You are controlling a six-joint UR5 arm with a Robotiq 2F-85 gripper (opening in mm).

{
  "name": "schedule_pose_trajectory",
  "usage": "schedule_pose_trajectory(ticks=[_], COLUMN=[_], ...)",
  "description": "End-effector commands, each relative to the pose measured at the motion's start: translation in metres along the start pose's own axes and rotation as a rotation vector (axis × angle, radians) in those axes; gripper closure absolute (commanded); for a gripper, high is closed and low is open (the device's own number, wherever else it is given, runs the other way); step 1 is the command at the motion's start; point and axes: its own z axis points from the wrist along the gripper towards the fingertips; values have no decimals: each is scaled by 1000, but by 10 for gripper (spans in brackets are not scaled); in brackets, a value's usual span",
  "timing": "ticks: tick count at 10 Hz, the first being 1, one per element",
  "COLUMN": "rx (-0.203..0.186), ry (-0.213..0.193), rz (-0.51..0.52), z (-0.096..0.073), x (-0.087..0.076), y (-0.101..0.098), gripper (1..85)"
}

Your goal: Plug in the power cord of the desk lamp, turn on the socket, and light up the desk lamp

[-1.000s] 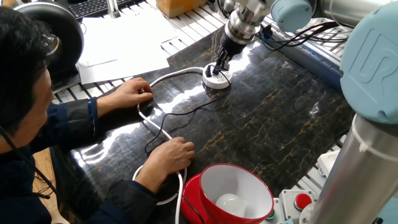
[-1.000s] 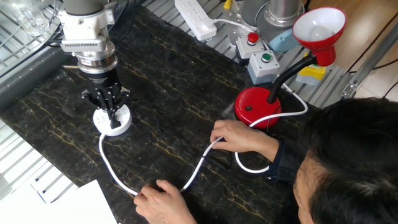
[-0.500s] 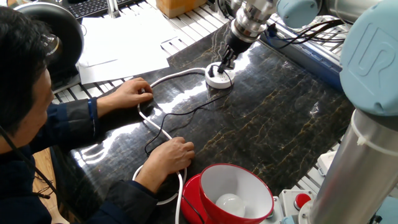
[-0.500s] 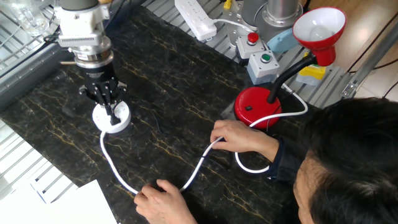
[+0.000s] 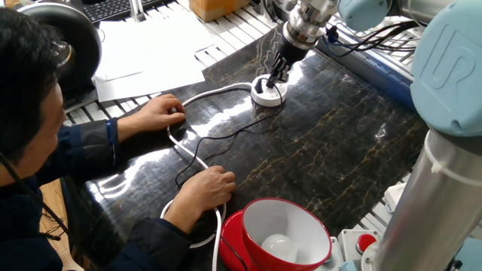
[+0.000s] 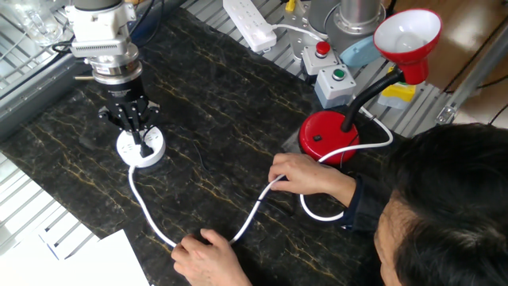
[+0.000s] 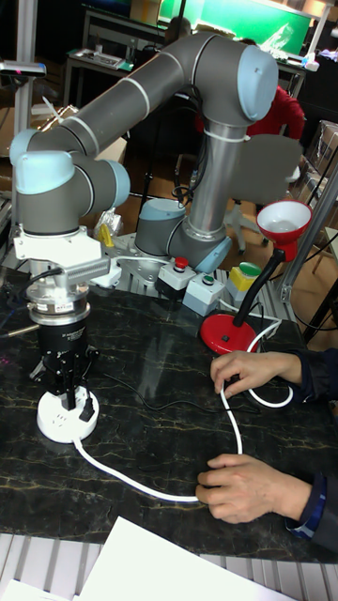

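Vertically, pincer atop socket

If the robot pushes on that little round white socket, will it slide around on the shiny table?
Probably a bit. The small round white puck socket looks light and sits on a glossy black marble tabletop, so it could skid. Its thick white cable is pinned by a person's hands, which likely steadies it. The pincer moving sideways is already sliding it along.
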Motion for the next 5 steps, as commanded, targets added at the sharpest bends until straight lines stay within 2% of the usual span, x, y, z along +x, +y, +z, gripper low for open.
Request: schedule_pose_trajectory(ticks=[1, 5], rx=[-14, -13], ry=[-4, -3], rz=[33, 26], z=[-7, -5], x=[-8, -6], y=[7, 5], gripper=[847, 847])
